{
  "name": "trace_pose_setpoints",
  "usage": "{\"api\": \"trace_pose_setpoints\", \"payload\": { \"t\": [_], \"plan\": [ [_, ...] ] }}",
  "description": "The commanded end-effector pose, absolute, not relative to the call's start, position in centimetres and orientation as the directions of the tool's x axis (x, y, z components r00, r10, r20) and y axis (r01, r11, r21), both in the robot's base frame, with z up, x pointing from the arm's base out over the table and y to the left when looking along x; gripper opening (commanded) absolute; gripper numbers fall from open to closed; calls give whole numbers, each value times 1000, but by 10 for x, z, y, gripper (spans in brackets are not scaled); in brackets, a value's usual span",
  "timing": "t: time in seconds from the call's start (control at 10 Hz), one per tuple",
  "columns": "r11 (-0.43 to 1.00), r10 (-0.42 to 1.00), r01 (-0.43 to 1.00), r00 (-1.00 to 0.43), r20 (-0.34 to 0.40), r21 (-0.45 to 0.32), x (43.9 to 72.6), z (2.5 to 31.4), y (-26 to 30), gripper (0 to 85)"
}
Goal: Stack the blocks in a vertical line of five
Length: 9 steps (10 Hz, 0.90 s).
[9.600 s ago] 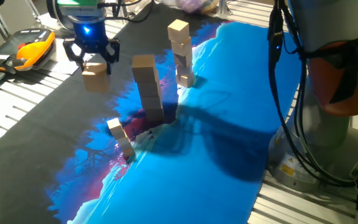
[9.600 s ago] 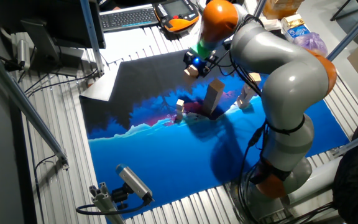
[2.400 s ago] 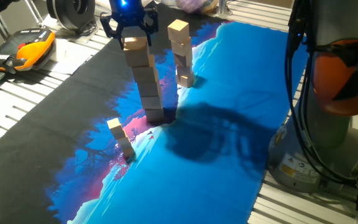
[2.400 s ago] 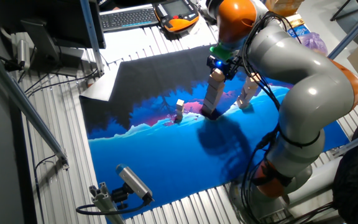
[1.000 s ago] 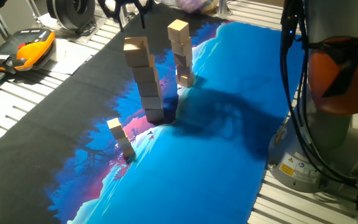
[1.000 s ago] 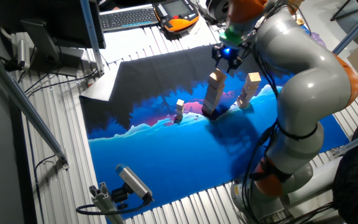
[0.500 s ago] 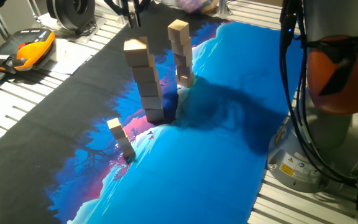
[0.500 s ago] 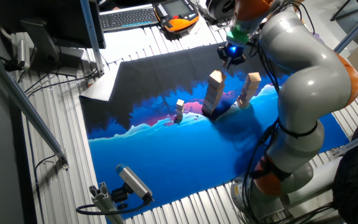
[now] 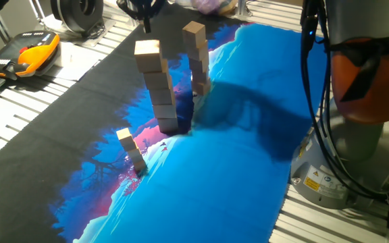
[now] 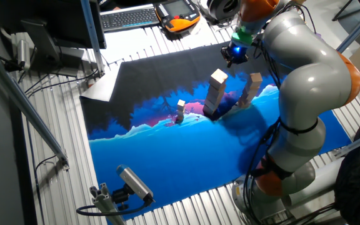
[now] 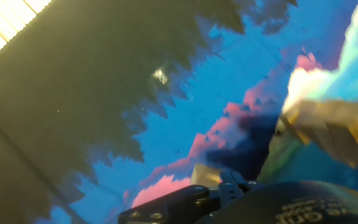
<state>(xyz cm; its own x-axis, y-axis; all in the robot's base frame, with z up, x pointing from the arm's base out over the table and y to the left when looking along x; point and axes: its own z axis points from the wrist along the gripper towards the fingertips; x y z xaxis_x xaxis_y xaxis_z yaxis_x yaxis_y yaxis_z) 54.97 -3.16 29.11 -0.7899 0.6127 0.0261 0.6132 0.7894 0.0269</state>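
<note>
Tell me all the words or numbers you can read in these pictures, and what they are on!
None can be read.
Yellow and white warning stickers on the grey robot base: print too small to read.
Black keyboard: key letters too small.
Orange-and-black handheld device: no legible label.
Dark gripper body in the hand view: faint raised lettering, too blurred.
Light-tan wooden blocks: plain, no marks.

Light-tan wooden blocks stand in three upright stacks on the mat: a tall, slightly leaning column (image 9: 159, 84) in the middle, a shorter column (image 9: 197, 57) just behind it, and a small low stack (image 9: 132, 152) apart in front.
</note>
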Motion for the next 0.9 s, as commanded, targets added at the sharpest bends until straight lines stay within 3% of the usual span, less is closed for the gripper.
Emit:
{"api": "trace_pose_setpoints", "payload": {
  "t": [0.0,0.5,0.8],
  "plan": [
    [793,607,607,-794,32,39,552,286,-33,0],
    [814,578,578,-816,10,60,554,251,-35,0],
    [819,569,569,-822,17,70,554,245,-41,0]
  ]
}}
